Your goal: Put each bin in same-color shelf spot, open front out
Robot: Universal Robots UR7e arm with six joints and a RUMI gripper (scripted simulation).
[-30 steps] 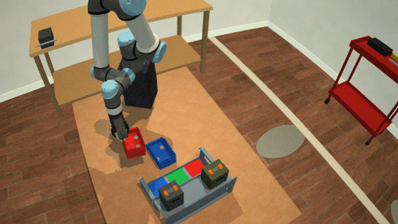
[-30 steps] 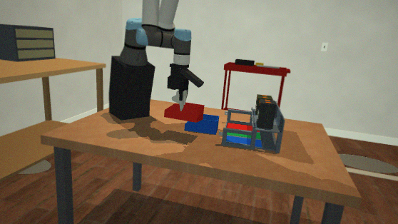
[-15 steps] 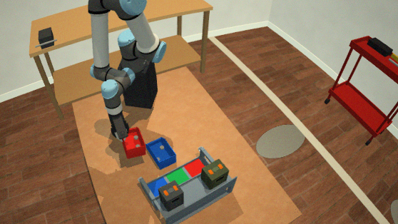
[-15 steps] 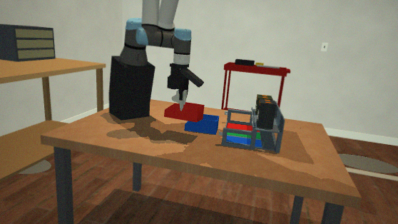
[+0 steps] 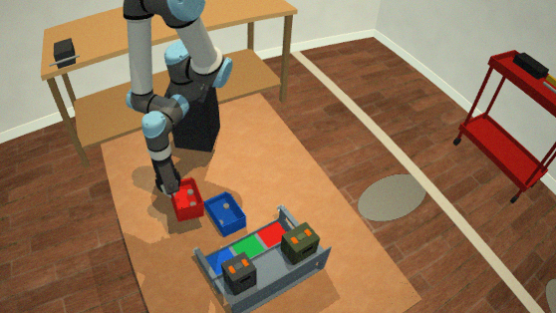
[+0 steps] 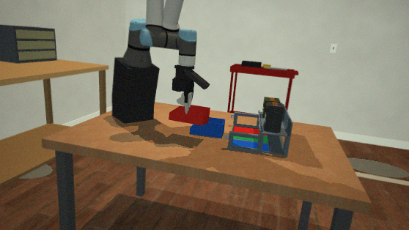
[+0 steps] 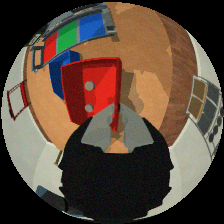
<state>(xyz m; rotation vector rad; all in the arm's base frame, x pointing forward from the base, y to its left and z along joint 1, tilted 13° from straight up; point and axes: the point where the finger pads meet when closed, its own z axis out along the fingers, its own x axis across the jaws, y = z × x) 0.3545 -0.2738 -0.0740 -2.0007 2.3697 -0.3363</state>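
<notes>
Evidently, the end effector is clamped on the wall of the red bin, whose body extends shelfward; past the blue bin lies the red shelf mark, its likely destination.
</notes>
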